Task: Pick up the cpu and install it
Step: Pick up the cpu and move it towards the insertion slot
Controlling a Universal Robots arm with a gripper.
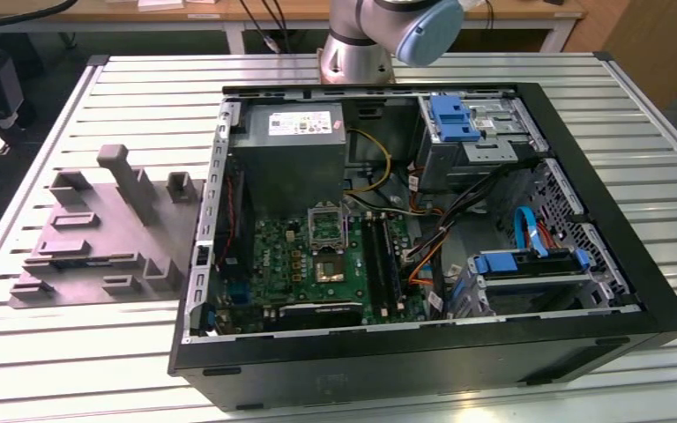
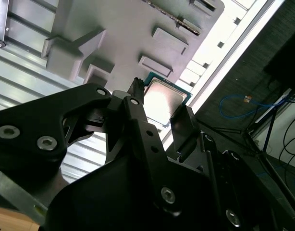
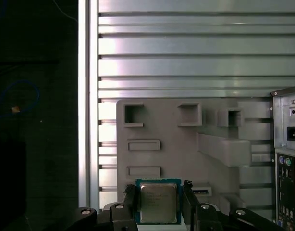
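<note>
Slatted table (image 3: 186,43), grey tray (image 3: 176,144), cpu (image 3: 158,204) gripped in the hand (image 3: 158,198)

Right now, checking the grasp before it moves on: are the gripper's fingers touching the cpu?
Touching. In the first wrist view the fingers of the gripper sit tight against both sides of the cpu, no gap.
</note>
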